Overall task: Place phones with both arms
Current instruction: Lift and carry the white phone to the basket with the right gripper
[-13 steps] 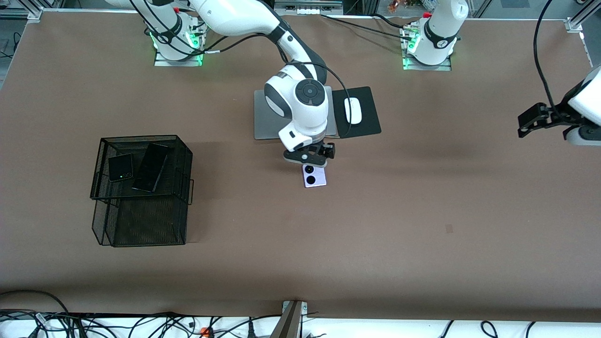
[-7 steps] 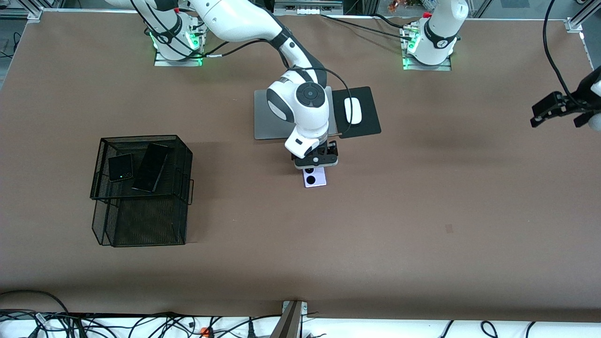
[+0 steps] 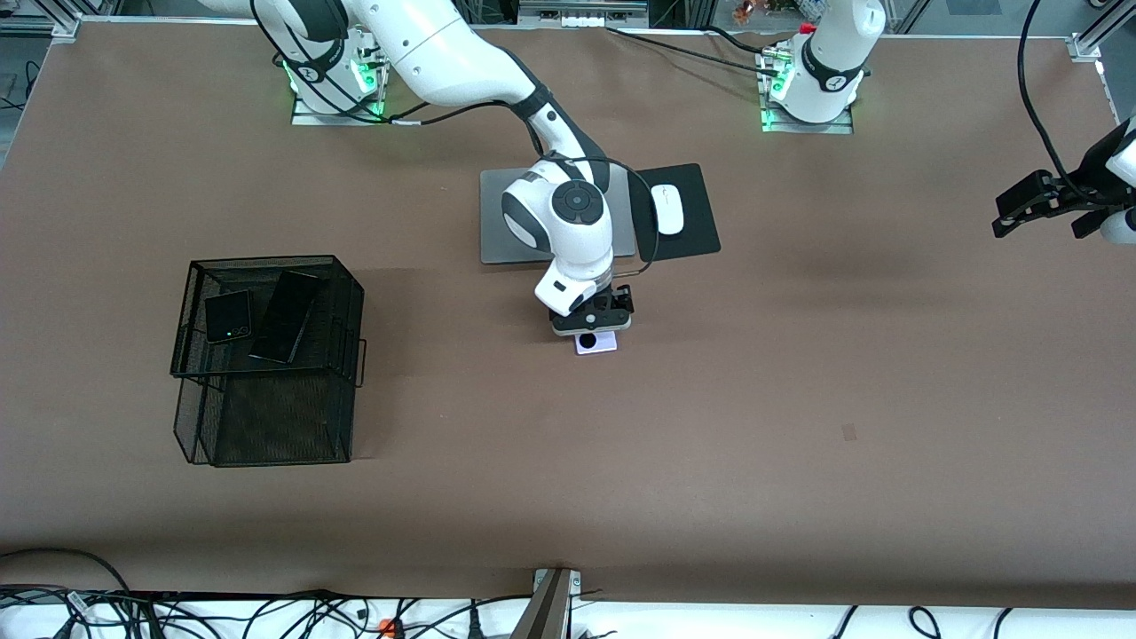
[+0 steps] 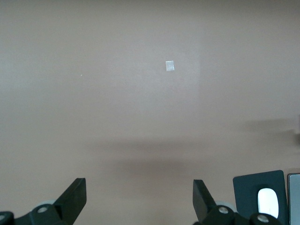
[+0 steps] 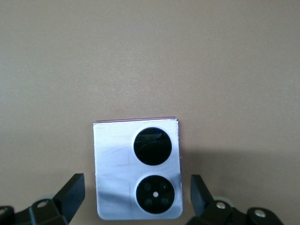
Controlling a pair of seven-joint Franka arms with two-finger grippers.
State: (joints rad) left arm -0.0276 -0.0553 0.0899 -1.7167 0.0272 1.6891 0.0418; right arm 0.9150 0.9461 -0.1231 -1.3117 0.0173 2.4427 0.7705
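- Lavender-white phone (image 3: pixel 596 343) lies flat on the counter (image 3: pixel 799 399), lenses up, nearer the front camera than the grey laptop (image 3: pixel 497 217).
- Right end effector (image 3: pixel 592 327) hangs low over it, fingers (image 5: pixel 72 190) spread wide either side, gripping nothing.
- Left end effector (image 3: pixel 1034 202) waits over the left arm's end of the counter, wide open, empty.
- Small black phone (image 3: pixel 227 317) and slim black phone (image 3: pixel 286 317) sit on the black mesh basket (image 3: pixel 266 417).
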